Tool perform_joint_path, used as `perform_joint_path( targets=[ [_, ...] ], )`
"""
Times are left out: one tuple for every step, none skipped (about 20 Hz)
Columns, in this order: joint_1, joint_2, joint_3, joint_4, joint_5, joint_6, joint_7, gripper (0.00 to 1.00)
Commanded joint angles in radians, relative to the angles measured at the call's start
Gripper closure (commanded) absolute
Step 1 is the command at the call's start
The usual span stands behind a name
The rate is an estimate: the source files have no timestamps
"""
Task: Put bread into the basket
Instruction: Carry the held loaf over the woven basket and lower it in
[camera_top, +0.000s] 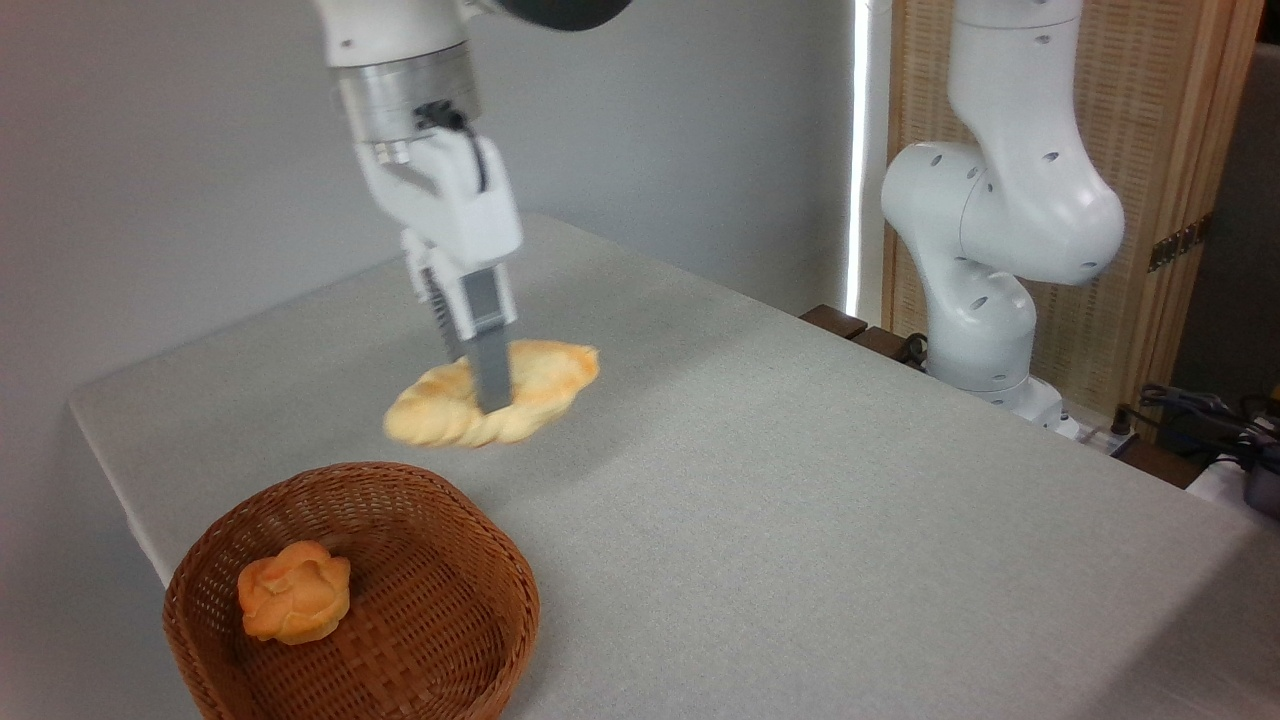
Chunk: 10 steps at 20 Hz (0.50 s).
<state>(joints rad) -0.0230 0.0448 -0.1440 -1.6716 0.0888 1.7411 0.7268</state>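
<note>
Where the grey worktop (800, 520) fills most of the picture, its near and right parts run out of frame, and only its left and far edges show against the plain wall. Standing at the right behind it, the white robot arm (1000, 220) is cut off at the top, so the link from its base to the wrist over the worktop cannot be seen. Lower left sits the round wicker basket (440, 620), whose near rim is clipped by the bottom edge. Above and just beyond the basket hangs the bread (540, 375), a long pale croissant lifted clear of the worktop, with a faint shadow beneath it; its outline is softened by blur, and its middle is covered by the fingers. Gripping it across that middle is the claw (490, 405), pointing down, with the front finger (492, 370) plain and the rear one mostly hidden behind it. Smallest of all, a knobbly orange bun (293, 592) lies inside the basket near its left wall.
</note>
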Motion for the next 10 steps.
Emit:
perform_joint_path(
  targets=[
    [-0.005, 0.15, 0.004, 0.173, 0.003, 0.027, 0.006, 0.7],
    [-0.003, 0.158, 0.004, 0.176, 0.003, 0.043, 0.005, 0.68],
    [-0.003, 0.171, 0.004, 0.176, 0.006, 0.073, 0.006, 0.64],
    [-0.003, 0.176, 0.004, 0.176, 0.006, 0.09, 0.008, 0.6],
    [-0.003, 0.182, 0.004, 0.176, 0.006, 0.11, 0.008, 0.55],
    [-0.003, 0.193, 0.004, 0.174, 0.008, 0.159, 0.008, 0.31],
    [-0.003, 0.198, 0.004, 0.173, 0.009, 0.187, 0.008, 0.09],
    [-0.003, 0.21, 0.003, 0.168, 0.023, 0.234, 0.009, 0.0],
    [-0.003, 0.214, 0.003, 0.167, 0.037, 0.251, 0.008, 0.0],
    [-0.003, 0.221, 0.003, 0.167, 0.067, 0.265, 0.003, 0.0]
  ],
)
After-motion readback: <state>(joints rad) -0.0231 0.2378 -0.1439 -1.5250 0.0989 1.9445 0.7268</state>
